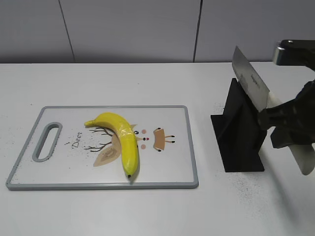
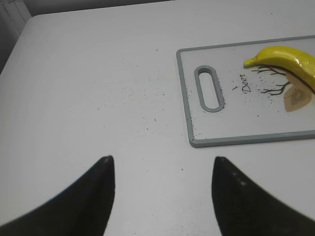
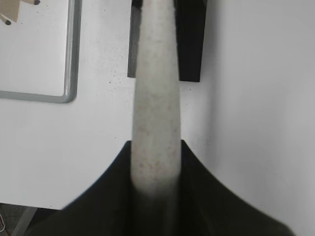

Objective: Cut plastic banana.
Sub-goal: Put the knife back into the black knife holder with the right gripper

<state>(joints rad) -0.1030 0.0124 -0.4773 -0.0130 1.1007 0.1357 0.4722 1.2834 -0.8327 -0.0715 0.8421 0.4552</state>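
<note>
Right gripper is pinched on the pale handle of a knife, jaws pressed against it on both sides, near the right edge of the bench. Left gripper is spread wide with nothing between its fingers, hanging over bare bench toward the left edge.

Banana lies cut, its pieces still together, on the board, across the deer drawing, dark tip pointing at the front edge. It sits left of the bench's middle, well apart from both grippers.

Blade rises up and leftward above the black stand, which is between the board and the right gripper. It looks lifted clear of the stand, though the overlap makes that hard to confirm.

So, as I judge it, the pickup of the knife and the cut are done. Setting the knife back in the black stand and letting go are left
</note>
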